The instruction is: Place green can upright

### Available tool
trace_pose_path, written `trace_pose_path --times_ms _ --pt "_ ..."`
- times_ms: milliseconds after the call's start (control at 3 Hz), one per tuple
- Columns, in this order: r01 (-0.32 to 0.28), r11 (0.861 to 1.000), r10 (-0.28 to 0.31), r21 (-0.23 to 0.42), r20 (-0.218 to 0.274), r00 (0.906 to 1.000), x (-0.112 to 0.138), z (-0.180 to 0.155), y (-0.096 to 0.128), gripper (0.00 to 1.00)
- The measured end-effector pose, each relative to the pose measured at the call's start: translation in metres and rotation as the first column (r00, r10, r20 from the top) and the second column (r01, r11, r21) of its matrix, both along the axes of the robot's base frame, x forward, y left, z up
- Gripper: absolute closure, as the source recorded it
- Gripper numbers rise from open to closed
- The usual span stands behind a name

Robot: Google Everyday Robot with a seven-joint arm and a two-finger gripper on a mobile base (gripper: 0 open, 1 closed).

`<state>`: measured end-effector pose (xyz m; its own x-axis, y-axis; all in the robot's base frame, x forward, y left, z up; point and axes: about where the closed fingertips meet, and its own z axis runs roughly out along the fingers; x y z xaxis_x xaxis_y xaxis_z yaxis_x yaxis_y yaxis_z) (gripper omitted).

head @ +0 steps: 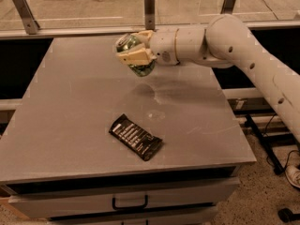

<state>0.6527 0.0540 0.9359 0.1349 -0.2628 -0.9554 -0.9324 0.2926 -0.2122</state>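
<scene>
My gripper reaches in from the right on a white arm and is shut on the green can. The can is small and green with a silver top. It is held tilted in the air a little above the far middle of the grey table. The beige fingers cover the can's middle, so only its top end and lower end show. The crushed dark blue can is hidden behind the arm.
A dark snack wrapper lies flat near the table's front middle. A glass barrier with metal posts runs along the far edge. A drawer with a handle is below the front edge. The table drops off at the right.
</scene>
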Motion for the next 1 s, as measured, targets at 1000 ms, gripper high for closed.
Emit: trace_pose_path --times_ms 1000 --pt "-0.062 0.968 0.053 0.245 0.042 0.9977 -0.012 -0.001 -0.016 0.82"
